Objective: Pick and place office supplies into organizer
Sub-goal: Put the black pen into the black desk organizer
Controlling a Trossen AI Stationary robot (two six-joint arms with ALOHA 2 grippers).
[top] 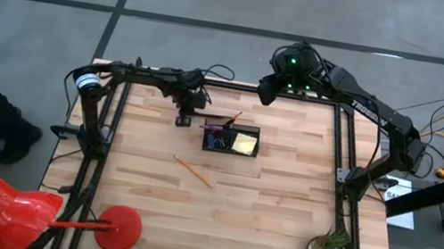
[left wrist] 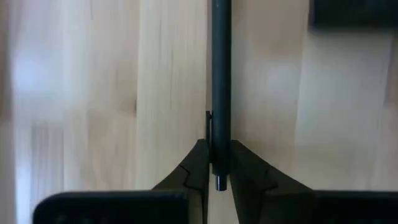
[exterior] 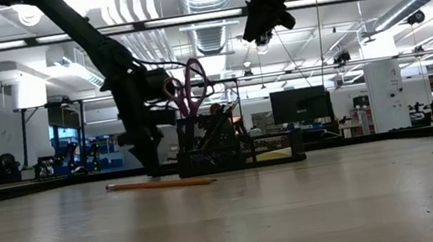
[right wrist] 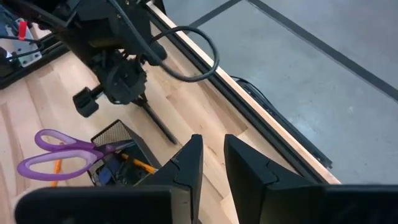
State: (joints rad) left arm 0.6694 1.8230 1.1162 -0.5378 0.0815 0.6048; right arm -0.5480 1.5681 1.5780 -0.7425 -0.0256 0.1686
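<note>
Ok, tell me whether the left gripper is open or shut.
Shut on the dark pen: the left gripper has both fingers pressed against the barrel, low over the table.

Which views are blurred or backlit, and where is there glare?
Left wrist view: the table is blurred, with soft glare, while the dark pen is sharper. Low view: bright ceiling lights leave the organizer in silhouette.

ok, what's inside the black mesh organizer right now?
The black mesh organizer holds purple-handled scissors standing in the taller section, an orange pencil and blue items beside them, and a yellow sticky-note pad in the lower section. The mesh walls hide anything deeper.
</note>
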